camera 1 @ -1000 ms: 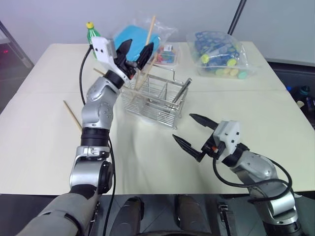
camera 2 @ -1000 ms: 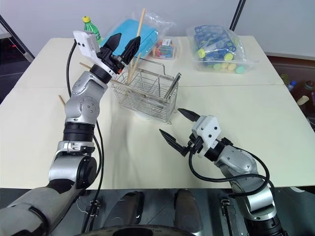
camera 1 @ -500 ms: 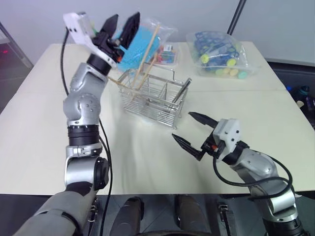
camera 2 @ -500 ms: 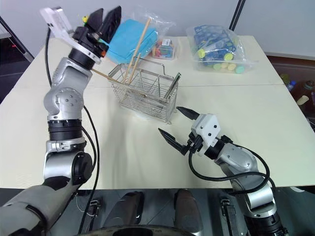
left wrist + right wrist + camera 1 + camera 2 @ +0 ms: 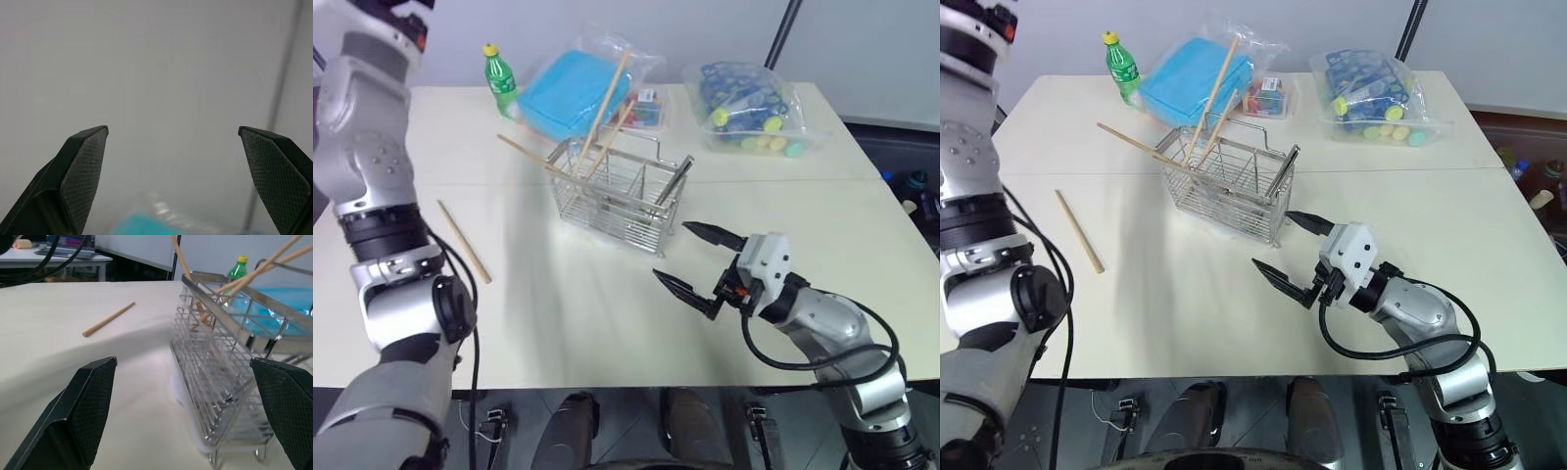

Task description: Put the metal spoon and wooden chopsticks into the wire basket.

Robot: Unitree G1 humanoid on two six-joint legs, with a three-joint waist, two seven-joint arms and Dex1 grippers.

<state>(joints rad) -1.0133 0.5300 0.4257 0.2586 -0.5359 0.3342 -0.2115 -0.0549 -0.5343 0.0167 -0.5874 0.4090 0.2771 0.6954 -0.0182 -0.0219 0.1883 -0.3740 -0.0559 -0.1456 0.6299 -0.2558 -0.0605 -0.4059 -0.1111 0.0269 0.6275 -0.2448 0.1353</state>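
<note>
Right gripper: nearest to us, our right gripper [image 5: 690,258] hovers low over the worktop [image 5: 607,333] just in front of the basket, its jaws spread wide with nothing between them.
Loose chopstick: to our left we see one plain light-brown chopstick [image 5: 463,241] lying flat on the worktop, well apart from the basket.
Wire basket: the basket [image 5: 622,193] stands upright near the middle of the worktop; we see shiny silver wire, a rectangular frame, inner dividers and a raised wire handle, and in the right wrist view small feet under it.
Chopsticks in basket: we count several thin straight wooden sticks [image 5: 604,100] standing tilted in the basket's left end; two lean up and away toward the far bags, and one slants out low over the left rim.
Spoon: the spoon [image 5: 674,180] leans in the basket's right end, a slim silver handle sticking up past the rim; its bowl is hidden among the wires.
Bottle: beyond the basket to the left stands a green bottle [image 5: 501,80] with a yellow cap; we cannot read its label.
Bags: at the far edge lie a clear bag holding something flat and blue [image 5: 570,84] and a clear bag of small coloured pieces [image 5: 749,108]; we can read no writing on them.
Left gripper: our left gripper [image 5: 173,161] faces a pale wall, its jaws wide apart and empty.
</note>
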